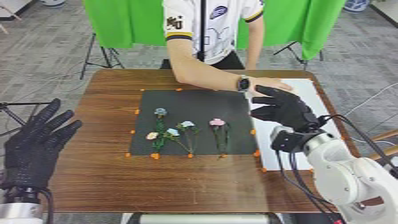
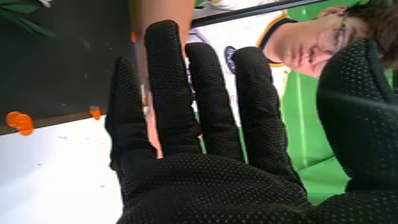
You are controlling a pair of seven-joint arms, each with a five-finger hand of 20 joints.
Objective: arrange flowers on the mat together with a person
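Flowers (image 1: 160, 112) lie on the dark mat (image 1: 191, 100) on the bench (image 1: 204, 185) in the head view, left of the right robot hand (image 1: 284, 107) and a little nearer the robot. Closest to it is the pink flower (image 1: 217, 122), head toward the far side, stem running back toward the robot; that long axis lies roughly across the hand's fingers, so a grasp would probably need a wrist turn. The right robot hand, over the white sheet (image 1: 305, 92), is nearer to this flower than the left robot hand (image 1: 31, 155), which is spread and empty beyond the mat's left side. A person's hand (image 1: 266, 84) is just beyond the right one, so going leftward seems safer.

In the right wrist view, fingers and thumb stand straight and apart, clamped on nothing; green leaves (image 2: 27, 20) lie on the mat, well apart from the fingertips
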